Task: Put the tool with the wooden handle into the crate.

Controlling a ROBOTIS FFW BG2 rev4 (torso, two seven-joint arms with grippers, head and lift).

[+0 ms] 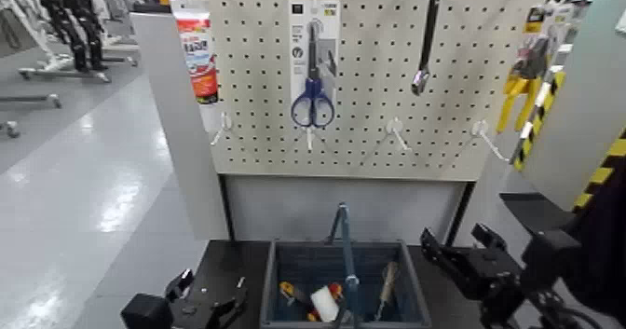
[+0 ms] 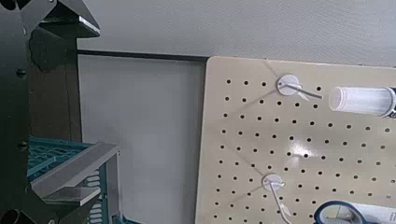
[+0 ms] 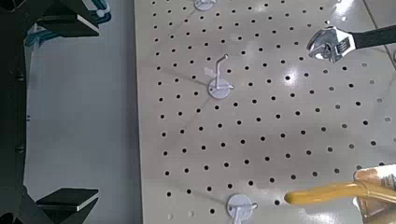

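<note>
Jaws of both grippers spread, empty: left gripper (image 1: 207, 300), right gripper (image 1: 447, 249) flank crate (image 1: 410, 281). Trowel (image 1: 386, 289) inside; light, rigid, wooden handle best grip.

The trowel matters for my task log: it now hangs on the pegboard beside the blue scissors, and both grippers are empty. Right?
Not quite. The head view shows the trowel lying inside the crate, not hanging beside the blue scissors. The left gripper and right gripper are indeed empty.

Trowel (image 1: 386, 291) in crate (image 1: 410, 279), right of hoop handle (image 1: 348, 249). Crate below pegboard (image 1: 373, 118); scissors (image 1: 312, 81) hang left of wrench (image 1: 426, 44).
</note>
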